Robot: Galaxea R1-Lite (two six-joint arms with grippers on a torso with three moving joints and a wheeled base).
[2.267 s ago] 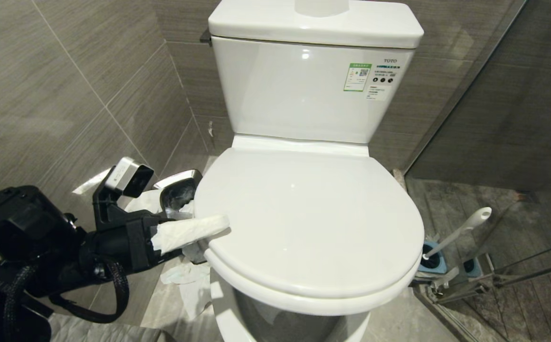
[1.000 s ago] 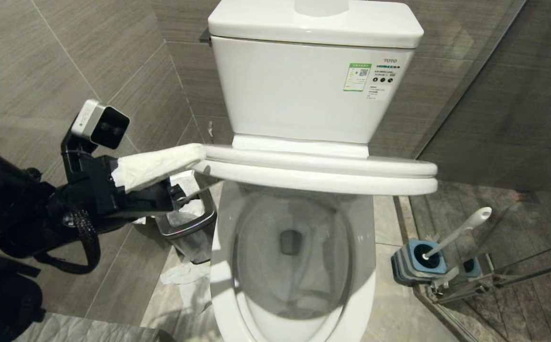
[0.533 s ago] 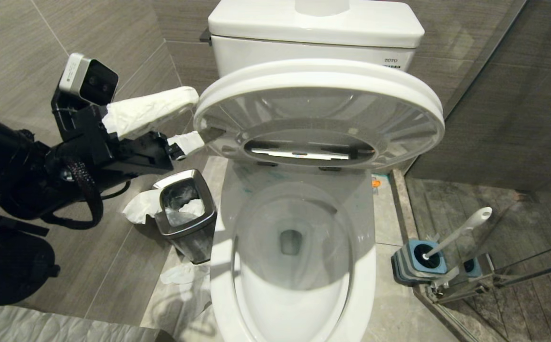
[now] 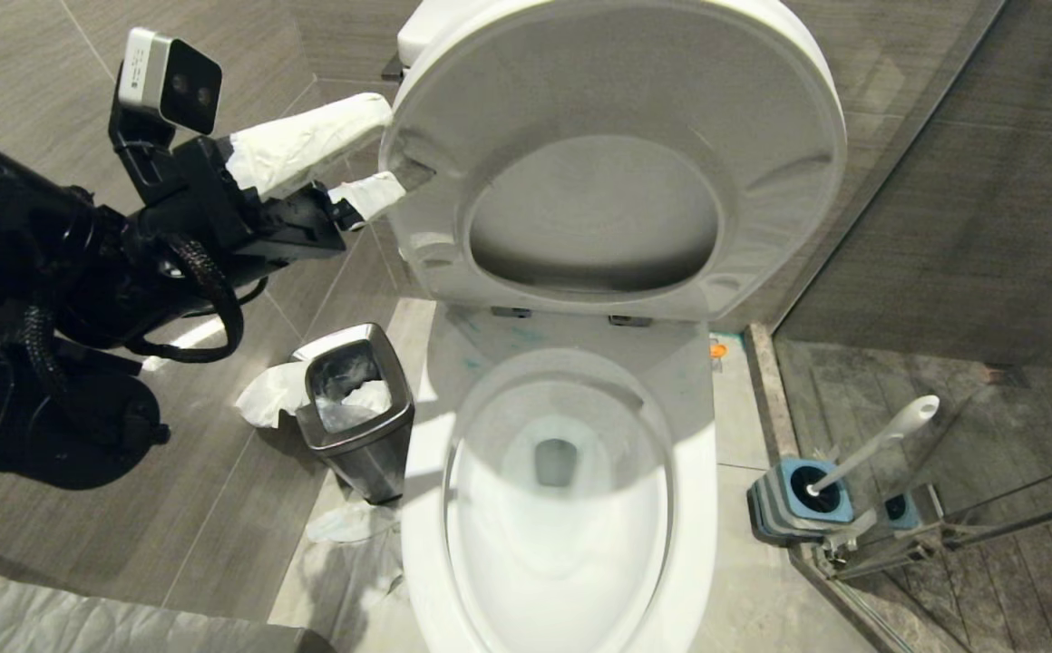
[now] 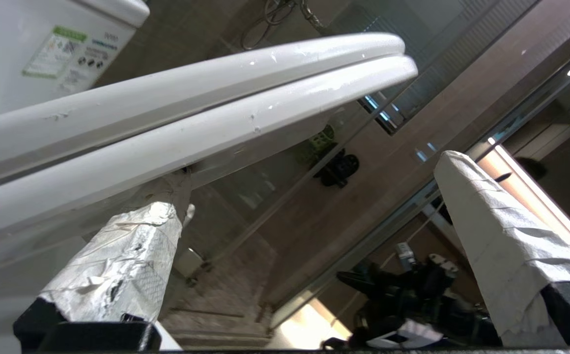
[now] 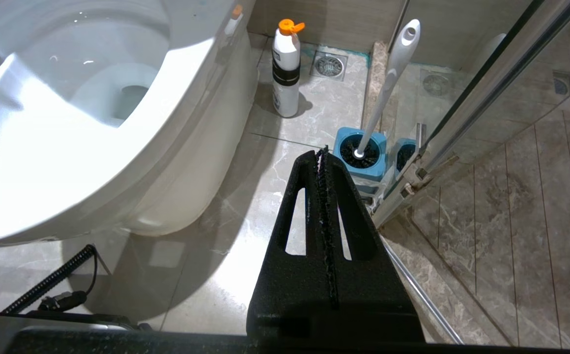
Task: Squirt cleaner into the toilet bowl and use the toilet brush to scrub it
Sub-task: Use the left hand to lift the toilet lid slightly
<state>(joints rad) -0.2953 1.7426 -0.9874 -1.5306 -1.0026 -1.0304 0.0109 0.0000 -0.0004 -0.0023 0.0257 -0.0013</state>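
The toilet bowl (image 4: 695, 508) stands open, its white lid and seat (image 4: 608, 145) tipped up together in front of the tank. Faint turquoise smears of cleaner (image 4: 490, 349) mark the porcelain behind the basin. My left gripper (image 4: 392, 150) is open at the lid's left edge. In the left wrist view its paper-wrapped fingers (image 5: 132, 246) show: one tip lies against the seat's rim (image 5: 216, 113), the other stands free. The toilet brush (image 4: 880, 440) leans in its blue holder (image 4: 803, 503) on the floor to the right. My right gripper (image 6: 322, 150) hangs shut, well above the floor, short of the toilet brush (image 6: 388, 83).
A steel waste bin (image 4: 354, 408) with crumpled tissue (image 4: 263, 394) beside it stands left of the toilet. A white bottle with an orange cap (image 6: 285, 73) stands on the floor by the toilet's base. A glass shower partition (image 4: 943, 227) closes off the right side.
The lid and seat have swung up from level through half-raised to nearly upright. My left gripper rose with them along their left edge. The bowl now shows fully.
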